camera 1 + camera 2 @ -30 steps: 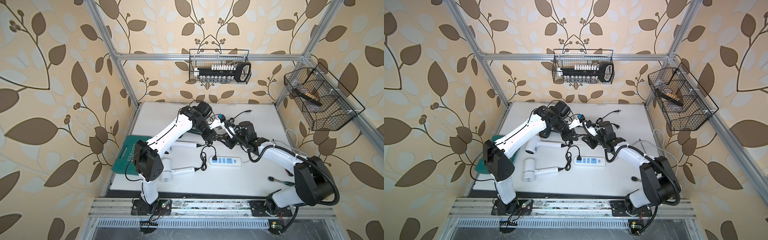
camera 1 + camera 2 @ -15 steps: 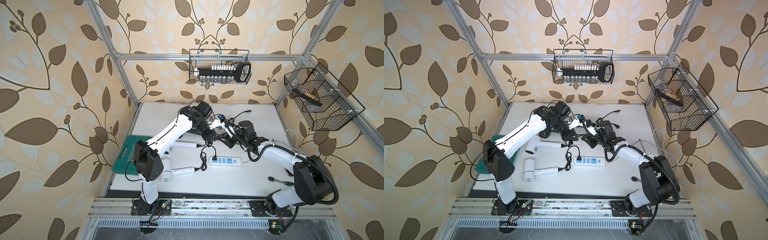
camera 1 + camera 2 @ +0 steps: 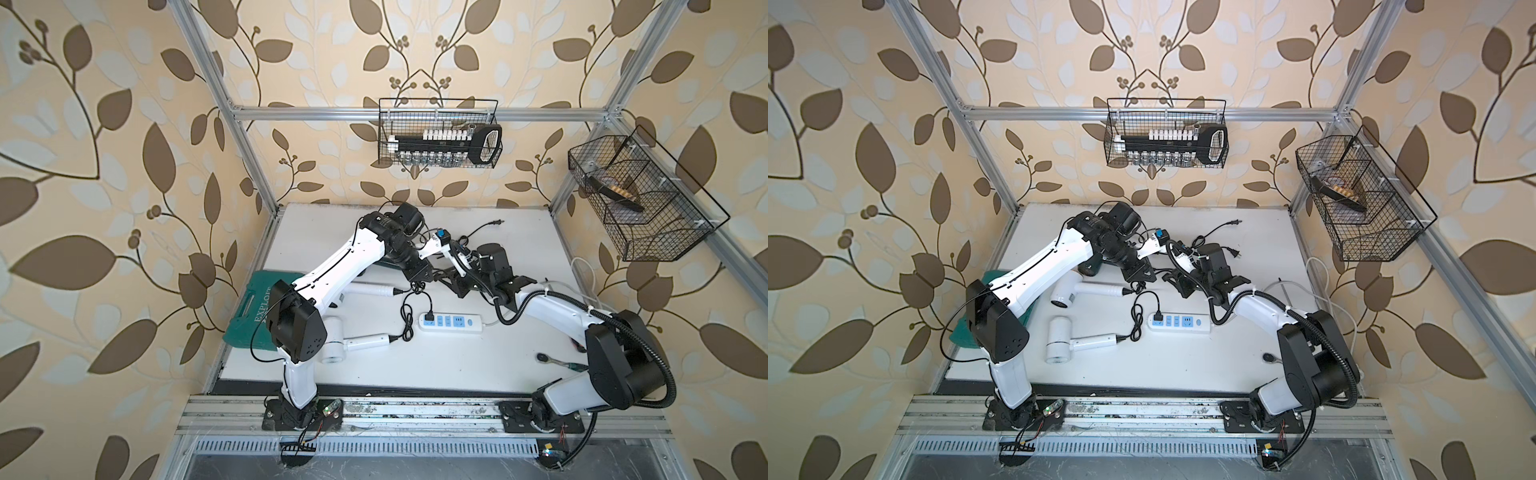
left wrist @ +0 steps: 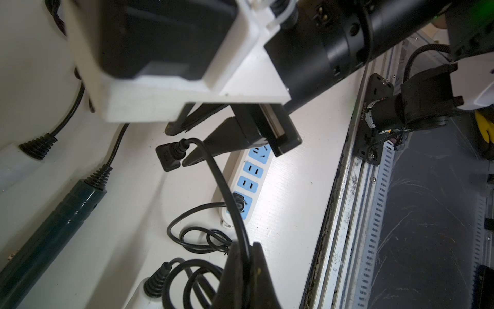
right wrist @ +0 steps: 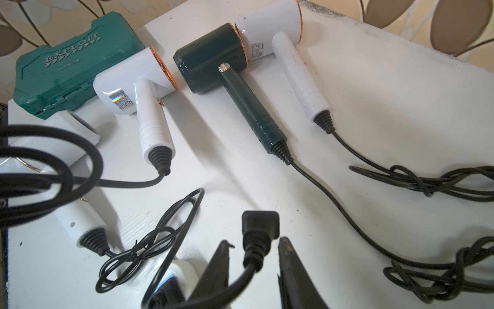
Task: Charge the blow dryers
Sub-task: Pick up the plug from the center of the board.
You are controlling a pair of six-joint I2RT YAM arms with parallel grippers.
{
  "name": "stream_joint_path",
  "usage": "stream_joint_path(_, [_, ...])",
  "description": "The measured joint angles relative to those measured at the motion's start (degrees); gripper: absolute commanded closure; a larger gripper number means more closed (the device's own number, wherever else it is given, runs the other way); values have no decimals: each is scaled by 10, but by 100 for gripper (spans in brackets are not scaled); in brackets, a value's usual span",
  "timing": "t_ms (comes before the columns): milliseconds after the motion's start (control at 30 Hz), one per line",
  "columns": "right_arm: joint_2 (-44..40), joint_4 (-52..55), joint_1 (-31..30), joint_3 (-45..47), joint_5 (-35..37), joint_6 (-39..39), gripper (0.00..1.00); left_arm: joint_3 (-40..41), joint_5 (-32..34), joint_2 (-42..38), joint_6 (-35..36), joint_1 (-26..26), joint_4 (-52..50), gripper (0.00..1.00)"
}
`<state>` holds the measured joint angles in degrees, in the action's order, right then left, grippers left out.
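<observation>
Fig.: both arms are held over the white table (image 3: 457, 365). L gripper (image 4: 246, 248) is clenched on a thin black cord (image 4: 223, 182), which is pinched between its fingertips. The cord's plug (image 5: 260, 222) is bracketed by R gripper (image 5: 255, 240), whose fingers are spread w/ a gap seen on each side; the plug is not gripped. Both grippers are held just behind the power strip (image 3: 1179, 323), where a second plug (image 3: 1157, 316) is seated in the end socket. The front white dryer (image 3: 1057, 340) is laid flat L of the strip, w/ the second white dryer (image 3: 1061, 291) behind it. The dark green dryer (image 5: 211, 58) and third white dryer (image 5: 270, 26) are laid farther back, heads just beside each other. A green case (image 3: 249, 307) is set at the table's L edge.
</observation>
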<state>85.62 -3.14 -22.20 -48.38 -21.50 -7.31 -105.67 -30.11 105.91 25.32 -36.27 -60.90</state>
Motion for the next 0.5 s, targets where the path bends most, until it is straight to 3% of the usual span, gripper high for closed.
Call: stream_joint_path(500, [1, -7, 0, 0, 18, 14, 66, 0, -5, 0, 0, 0, -2, 100])
